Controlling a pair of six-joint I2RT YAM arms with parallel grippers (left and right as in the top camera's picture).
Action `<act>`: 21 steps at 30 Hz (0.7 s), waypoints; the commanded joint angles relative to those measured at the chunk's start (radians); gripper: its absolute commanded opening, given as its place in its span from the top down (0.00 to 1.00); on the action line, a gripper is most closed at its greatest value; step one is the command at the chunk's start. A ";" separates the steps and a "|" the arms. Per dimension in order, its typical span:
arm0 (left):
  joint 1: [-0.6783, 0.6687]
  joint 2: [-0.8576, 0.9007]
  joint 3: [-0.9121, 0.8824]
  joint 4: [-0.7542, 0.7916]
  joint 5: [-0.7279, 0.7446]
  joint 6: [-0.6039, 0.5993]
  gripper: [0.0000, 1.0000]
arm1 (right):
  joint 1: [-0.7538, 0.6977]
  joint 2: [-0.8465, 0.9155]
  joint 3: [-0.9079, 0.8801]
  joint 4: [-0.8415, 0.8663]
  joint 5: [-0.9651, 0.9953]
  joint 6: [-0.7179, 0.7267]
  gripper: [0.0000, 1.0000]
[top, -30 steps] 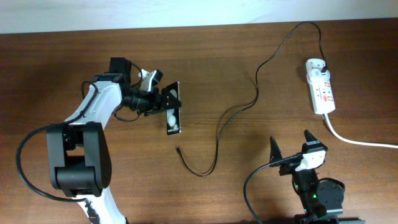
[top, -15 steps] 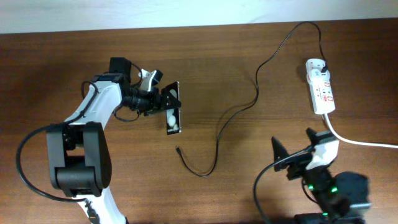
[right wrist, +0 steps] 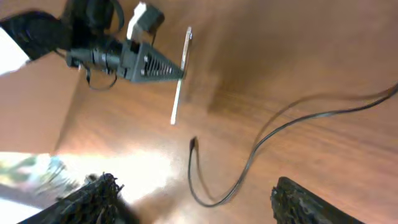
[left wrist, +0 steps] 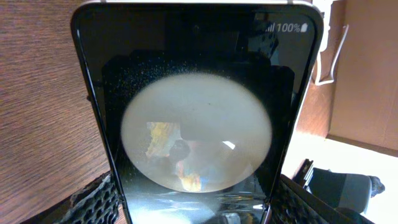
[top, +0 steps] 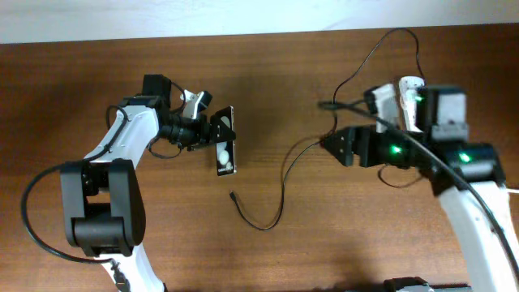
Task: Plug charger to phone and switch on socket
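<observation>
The left gripper [top: 213, 135] clamps the phone [top: 226, 143] on edge, its arm bent inward. The right gripper [right wrist: 193, 202] gapes empty above the charger [top: 283, 174]. Its arm has swung up from the near edge, beside the socket [top: 408, 85].

Overhead, even soft light falls on the worktop [top: 268, 251], with faint shadows; the right arm [top: 466, 207] is blurred. The phone [left wrist: 196, 124] screen displays a round white shape. The right wrist view is smeared throughout, with a blown-out patch at lower left.
</observation>
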 commanded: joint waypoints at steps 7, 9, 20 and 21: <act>0.002 -0.036 0.021 0.006 0.034 0.019 0.32 | 0.298 0.388 0.016 0.226 0.005 0.146 0.21; 0.002 -0.036 0.021 0.006 0.034 0.019 0.32 | 0.352 0.439 0.016 0.309 0.051 0.199 0.22; 0.002 -0.036 0.021 0.005 0.034 0.019 0.32 | 0.579 0.683 0.016 0.757 0.434 0.428 0.21; 0.002 -0.036 0.021 0.005 0.034 0.019 0.32 | 0.581 0.685 0.016 0.764 0.431 0.428 0.23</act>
